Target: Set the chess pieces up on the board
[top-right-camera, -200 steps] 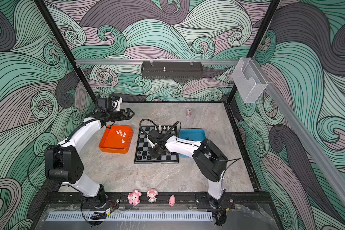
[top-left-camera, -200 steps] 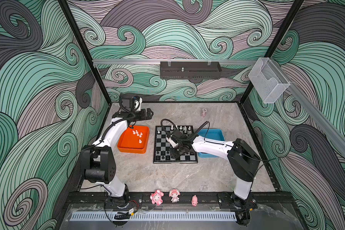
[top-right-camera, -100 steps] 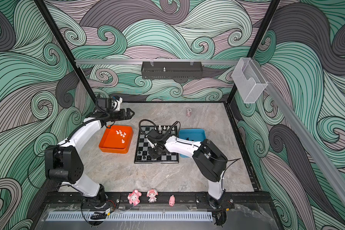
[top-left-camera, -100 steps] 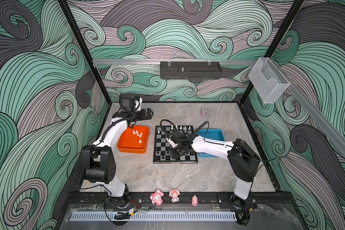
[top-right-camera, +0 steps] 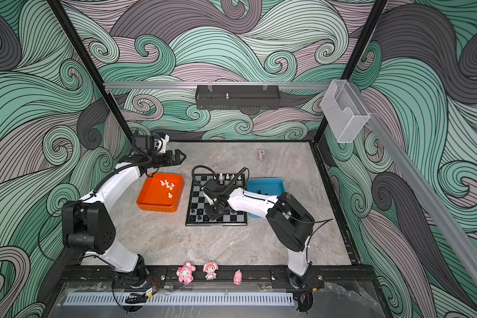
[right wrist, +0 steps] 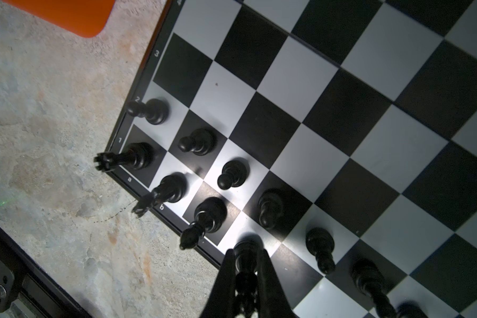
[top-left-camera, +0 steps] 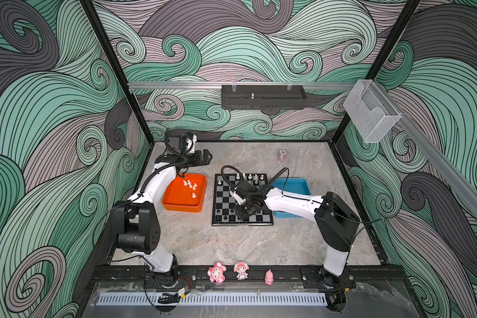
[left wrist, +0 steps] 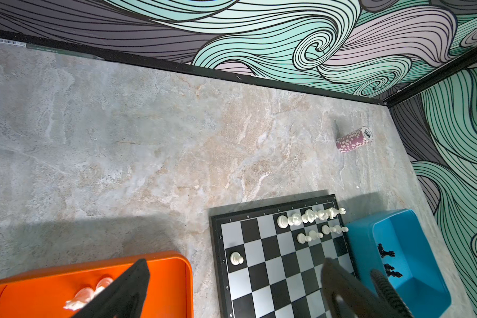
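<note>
Two grippers, one board, two trays.

- One right gripper (right wrist: 246, 256): jaws clamped on a black chess piece (right wrist: 247, 246) at the lower centre of the right wrist view. The piece is over a light square in the board's edge row. Contact with the square cannot be told.
- One left gripper (top-left-camera: 207, 159): jaws spread wide and empty, just above the orange tray (top-left-camera: 182, 207) in both top views, left of centre.
- One board (top-left-camera: 223, 196): centre of both top views, between the orange tray and the blue tray (top-left-camera: 296, 182).
- Several black chess pieces (right wrist: 197, 141): upright in two rows along the board's lower edge in the top views.
- Several white chess pieces (top-left-camera: 252, 177): along the board's upper edge, toward its right. One white pawn (left wrist: 236, 258) stands apart near the board's left side.
- More white pieces (top-left-camera: 190, 185): loose in the orange tray.
- A few black pieces (left wrist: 386, 252): in the blue tray.
- One stack of poker chips (left wrist: 354, 140): standing upright, upper right of the tabletop.
- Three pink figurines (top-left-camera: 241, 270): on the bottom rail.
</note>
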`<state>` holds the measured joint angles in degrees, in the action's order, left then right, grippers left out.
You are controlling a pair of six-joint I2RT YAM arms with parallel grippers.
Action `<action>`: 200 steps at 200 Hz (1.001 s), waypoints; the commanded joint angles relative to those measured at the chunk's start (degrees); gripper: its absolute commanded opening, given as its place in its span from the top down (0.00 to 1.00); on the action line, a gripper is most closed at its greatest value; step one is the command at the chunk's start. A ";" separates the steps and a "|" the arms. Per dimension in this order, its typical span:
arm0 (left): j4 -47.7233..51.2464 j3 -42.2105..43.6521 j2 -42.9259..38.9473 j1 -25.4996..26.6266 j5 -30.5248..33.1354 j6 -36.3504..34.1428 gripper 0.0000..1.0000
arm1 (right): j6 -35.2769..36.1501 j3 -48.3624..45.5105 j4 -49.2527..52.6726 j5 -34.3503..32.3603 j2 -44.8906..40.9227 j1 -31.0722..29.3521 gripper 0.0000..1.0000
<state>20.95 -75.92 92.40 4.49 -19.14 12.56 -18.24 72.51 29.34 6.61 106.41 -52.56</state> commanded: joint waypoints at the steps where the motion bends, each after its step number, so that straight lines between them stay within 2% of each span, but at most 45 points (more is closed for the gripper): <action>1: -0.56 0.16 0.49 -0.46 -0.93 0.36 0.01 | 0.25 1.76 0.06 0.31 0.03 -0.36 0.86; 200: -0.55 0.08 0.71 -0.45 -0.90 0.28 0.01 | 0.58 2.16 -0.77 -0.15 0.99 -0.40 0.86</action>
<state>20.93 -75.92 92.42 4.49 -19.16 12.56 -18.00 73.30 28.32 7.35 106.45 -52.56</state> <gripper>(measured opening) 0.987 0.147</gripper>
